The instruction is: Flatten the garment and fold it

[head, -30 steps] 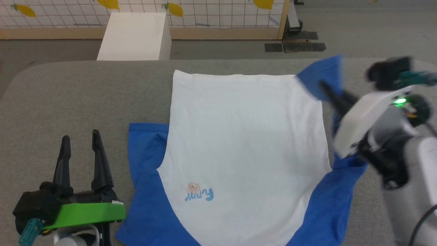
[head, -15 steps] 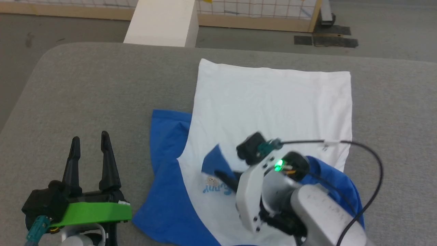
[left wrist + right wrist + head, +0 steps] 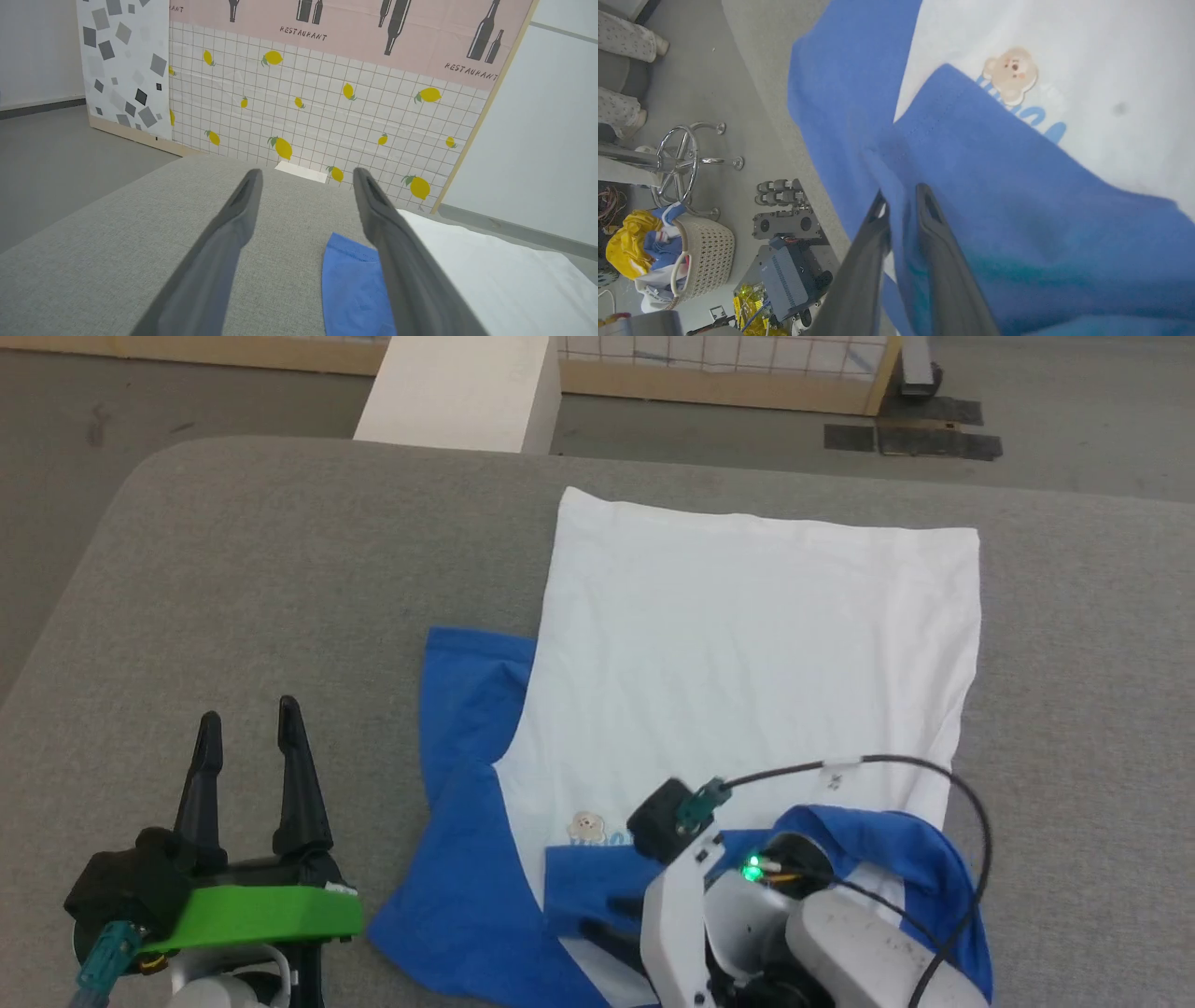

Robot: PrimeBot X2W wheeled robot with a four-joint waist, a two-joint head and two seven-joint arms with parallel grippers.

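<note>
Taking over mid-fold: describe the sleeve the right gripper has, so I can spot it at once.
On the grey table lies the garment, white with blue sleeves. At its near end, the sleeve pinched by the right gripper is folded over the white chest, its edge beside the bear. The other sleeve lies spread on the table.

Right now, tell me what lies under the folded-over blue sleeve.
The T-shirt's white chest; the bear figure shows just beside the sleeve. Part of the lettering is covered.

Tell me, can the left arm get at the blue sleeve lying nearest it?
Probably yes: the left gripper stands open, and the sleeve lies just to its right, with nothing but bare grey surface between them.
</note>
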